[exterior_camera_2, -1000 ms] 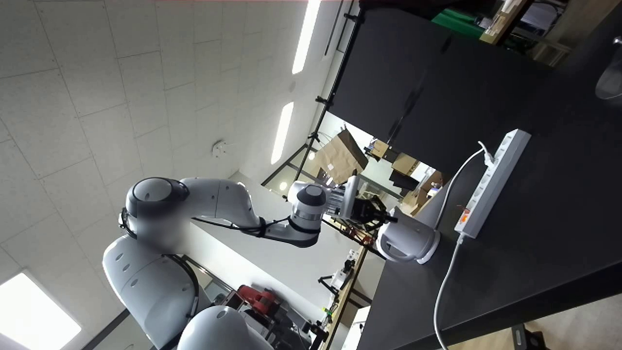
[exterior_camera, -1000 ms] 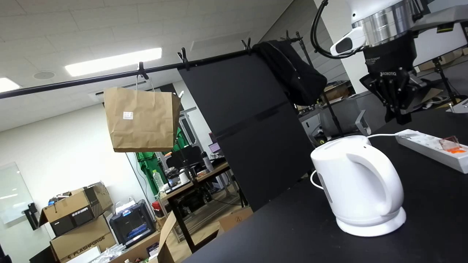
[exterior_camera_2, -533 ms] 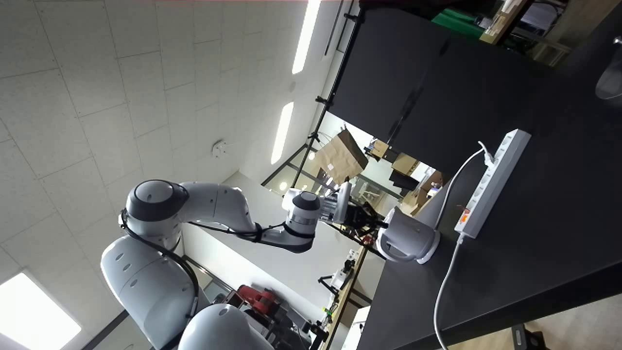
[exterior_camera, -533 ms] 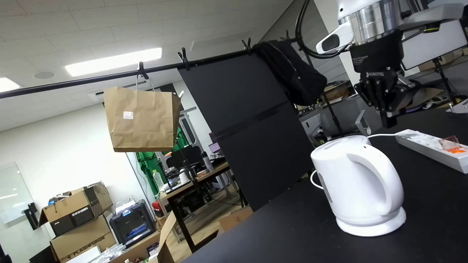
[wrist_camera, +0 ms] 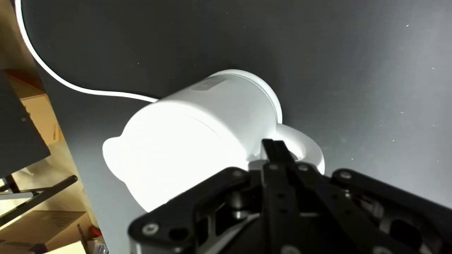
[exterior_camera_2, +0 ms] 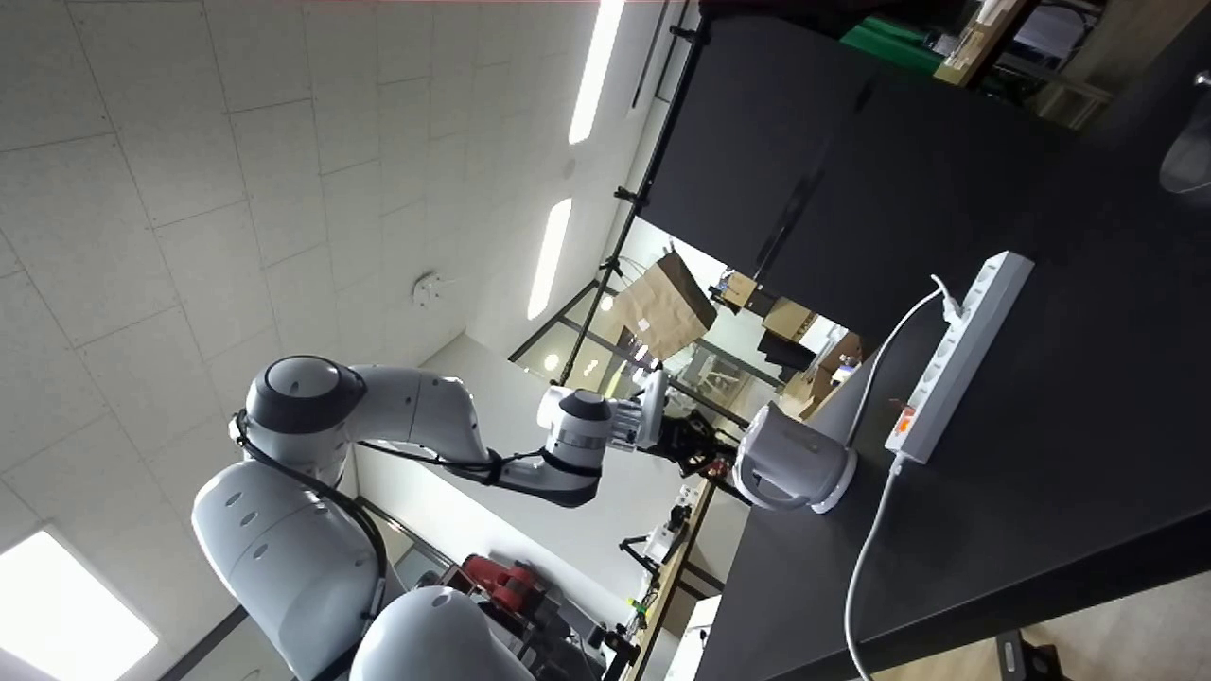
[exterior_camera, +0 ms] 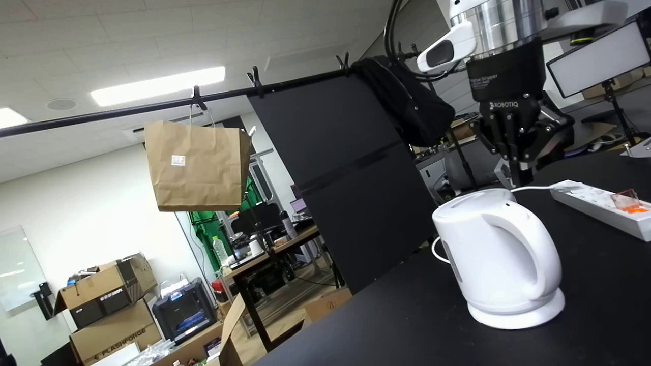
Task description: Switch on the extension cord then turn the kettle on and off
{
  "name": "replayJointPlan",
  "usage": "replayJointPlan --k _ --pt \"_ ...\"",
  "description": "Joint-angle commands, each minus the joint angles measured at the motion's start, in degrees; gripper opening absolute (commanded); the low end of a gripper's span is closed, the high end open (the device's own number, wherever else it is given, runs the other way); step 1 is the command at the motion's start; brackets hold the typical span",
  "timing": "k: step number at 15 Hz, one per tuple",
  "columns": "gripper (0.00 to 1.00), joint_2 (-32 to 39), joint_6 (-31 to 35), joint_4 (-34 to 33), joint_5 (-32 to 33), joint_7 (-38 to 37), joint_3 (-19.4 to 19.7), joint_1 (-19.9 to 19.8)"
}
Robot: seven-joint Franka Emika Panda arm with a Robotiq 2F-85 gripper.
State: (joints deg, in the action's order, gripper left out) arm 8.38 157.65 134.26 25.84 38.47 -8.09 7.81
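Observation:
The white kettle [exterior_camera: 496,259] stands upright on its round base on the black table; it also shows in an exterior view [exterior_camera_2: 795,459] and in the wrist view [wrist_camera: 176,151], where its lid is overexposed. My gripper [exterior_camera: 521,175] has its black fingertips together with nothing between them. In the wrist view the fingertips [wrist_camera: 277,150] overlap the handle's upper part; I cannot tell any contact. In an exterior view the gripper [exterior_camera_2: 728,452] is beside the kettle's top. The white extension cord [exterior_camera: 595,203] shows in both exterior views [exterior_camera_2: 960,359], with an orange switch [exterior_camera_2: 905,421] at one end; it is out of the wrist view.
A thin white cable [exterior_camera_2: 880,359] runs from the kettle's base to a plug in the extension cord. Another cable [exterior_camera_2: 866,567] leaves the strip over the table edge. A small clear reddish flap [exterior_camera: 625,198] stands at the switch. A black panel [exterior_camera: 346,188] hangs behind the table.
My gripper has moved left and slightly down toward the top of the kettle in an exterior view. It stays shut. The kettle and the extension cord have not moved.

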Motion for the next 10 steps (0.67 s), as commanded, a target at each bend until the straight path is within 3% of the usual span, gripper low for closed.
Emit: replayJointPlan --k 1,10 --pt "0.0 -0.6 -0.3 -0.3 1.7 -0.4 -0.3 0.6" --pt "0.0 0.6 3.3 -0.3 0.9 2.4 -1.1 0.5"
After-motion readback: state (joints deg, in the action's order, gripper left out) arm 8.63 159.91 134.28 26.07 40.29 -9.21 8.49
